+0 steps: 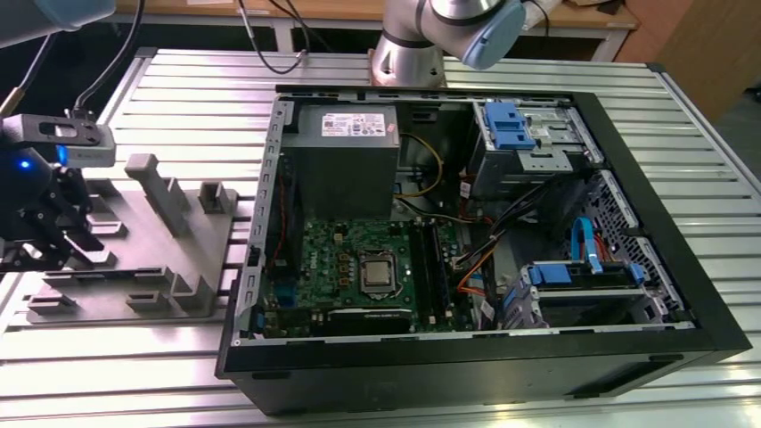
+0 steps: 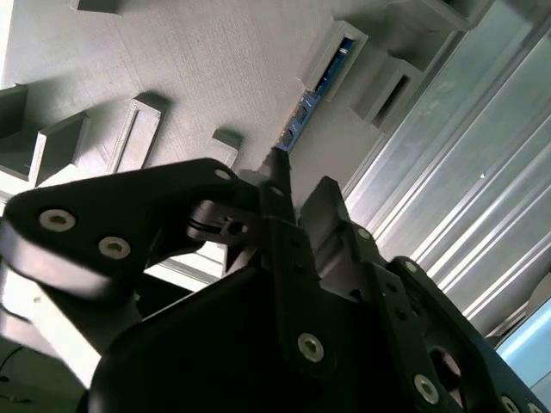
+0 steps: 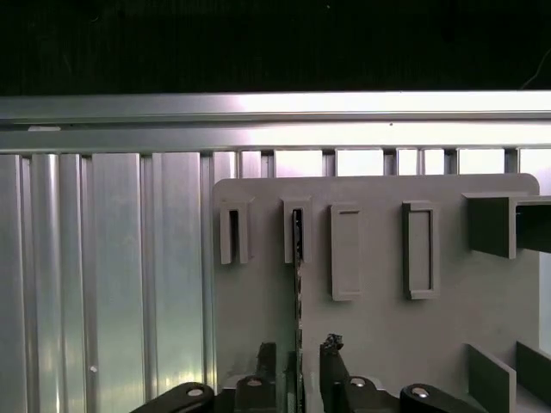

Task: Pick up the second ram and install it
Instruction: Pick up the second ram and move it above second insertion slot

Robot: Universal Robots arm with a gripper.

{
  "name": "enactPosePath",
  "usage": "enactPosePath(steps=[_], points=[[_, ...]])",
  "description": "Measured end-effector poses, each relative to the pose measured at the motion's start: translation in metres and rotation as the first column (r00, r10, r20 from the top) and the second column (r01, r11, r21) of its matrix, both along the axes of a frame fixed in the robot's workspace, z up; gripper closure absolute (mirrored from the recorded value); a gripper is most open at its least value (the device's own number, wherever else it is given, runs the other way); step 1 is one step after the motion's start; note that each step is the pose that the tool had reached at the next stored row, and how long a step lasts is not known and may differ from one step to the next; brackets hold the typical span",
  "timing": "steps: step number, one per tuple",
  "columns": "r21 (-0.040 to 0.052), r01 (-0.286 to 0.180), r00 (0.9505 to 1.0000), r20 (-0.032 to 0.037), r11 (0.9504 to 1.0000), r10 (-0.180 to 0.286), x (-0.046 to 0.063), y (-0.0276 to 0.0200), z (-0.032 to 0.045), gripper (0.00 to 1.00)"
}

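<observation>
The second ram (image 3: 298,258) is a thin dark board seen edge-on, standing in a slot of the grey holder plate (image 3: 379,327). In the second wrist view the ram (image 2: 314,95) shows a blue strip and runs toward the fingertips. My gripper (image 3: 299,351) straddles the ram, one finger on each side with a small gap to each, so it is open. In the exterior view the gripper (image 1: 42,236) hangs over the holder plate (image 1: 143,294) at the exterior view's far left. It is well away from the green motherboard (image 1: 345,267) inside the open computer case (image 1: 476,357).
The holder plate carries several raised blocks and empty slots (image 3: 418,249) beside the ram. A ribbed aluminium table (image 3: 103,275) lies under everything. Inside the case are a grey power supply (image 1: 345,152), blue drive brackets (image 1: 505,125) and orange and black cables (image 1: 476,267).
</observation>
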State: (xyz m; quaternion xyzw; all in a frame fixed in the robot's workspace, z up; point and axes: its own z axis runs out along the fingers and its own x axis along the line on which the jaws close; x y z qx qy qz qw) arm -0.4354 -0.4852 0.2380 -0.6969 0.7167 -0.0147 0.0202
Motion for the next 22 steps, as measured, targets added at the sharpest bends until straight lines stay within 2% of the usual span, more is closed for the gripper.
enactPosePath(steps=[2, 3, 4, 9, 18, 22], points=[[0.0, 0.0, 1.0, 0.0, 1.0, 0.0, 0.0, 0.0, 0.0, 0.59], [0.0, 0.0, 1.0, 0.0, 1.0, 0.0, 0.0, 0.0, -0.0001, 0.59], [0.0, 0.0, 1.0, 0.0, 1.0, 0.0, 0.0, 0.0, -0.0001, 0.53], [-0.0003, -0.001, 1.0, -0.0002, 1.0, 0.001, 0.0, 0.0, -0.0033, 0.53], [-0.0084, -0.017, 0.9998, -0.0015, 0.9998, 0.017, 0.0, 0.0, -0.0163, 0.53], [-0.0091, -0.025, 0.9997, -0.0013, 0.9997, 0.025, 0.0, 0.0, -0.0232, 0.53]])
